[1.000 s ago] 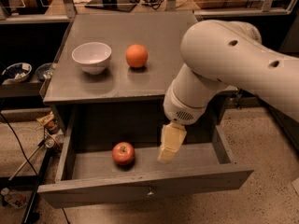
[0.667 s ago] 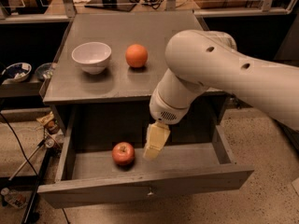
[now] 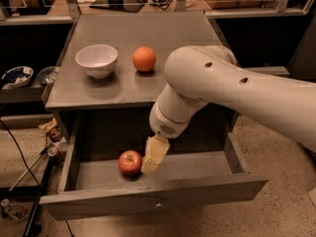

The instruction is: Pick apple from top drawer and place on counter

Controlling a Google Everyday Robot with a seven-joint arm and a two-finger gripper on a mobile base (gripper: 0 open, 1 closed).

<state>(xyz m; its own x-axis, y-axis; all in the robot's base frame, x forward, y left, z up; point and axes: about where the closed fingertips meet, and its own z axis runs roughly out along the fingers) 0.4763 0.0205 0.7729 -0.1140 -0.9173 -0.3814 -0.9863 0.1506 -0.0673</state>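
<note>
My gripper (image 3: 152, 161) hangs inside the open drawer (image 3: 148, 196), lower centre of the frame, just right of the apple (image 3: 130, 162). I cannot tell whether it is spread or pressed together. The round, glossy red apple sits on the drawer's flat grey floor. My smooth white arm (image 3: 237, 90) crosses from the right, covering the drawer's back. On the matte grey counter (image 3: 138, 28) above, a white bowl (image 3: 97, 59) and an orange (image 3: 144, 59) stand apart.

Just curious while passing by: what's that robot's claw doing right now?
Gripper: inside the open drawer, right beside the apple; open or closed cannot be told.
</note>
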